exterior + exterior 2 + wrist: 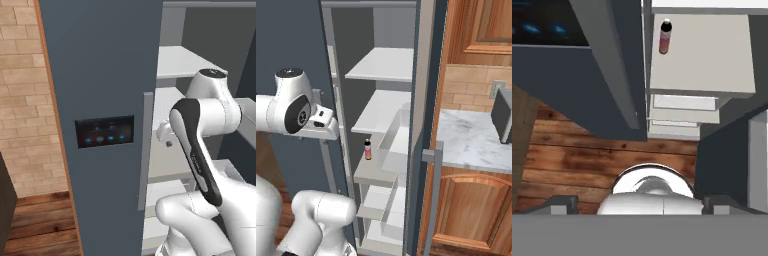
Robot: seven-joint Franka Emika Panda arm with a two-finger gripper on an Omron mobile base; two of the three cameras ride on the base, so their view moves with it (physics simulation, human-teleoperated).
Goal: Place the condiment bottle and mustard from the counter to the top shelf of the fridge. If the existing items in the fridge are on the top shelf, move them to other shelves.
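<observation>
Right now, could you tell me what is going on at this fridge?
The white arm stands at the open fridge with its gripper open and empty. The condiment bottle stands upright near the front left corner of a middle shelf, not the top shelf, which looks bare from here.

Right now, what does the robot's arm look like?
The arm is glossy white, made of fat rounded tube segments. A black band curves along one segment, and a dark grey round cap sits on a joint. The two finger tips are small and dark grey.
</observation>
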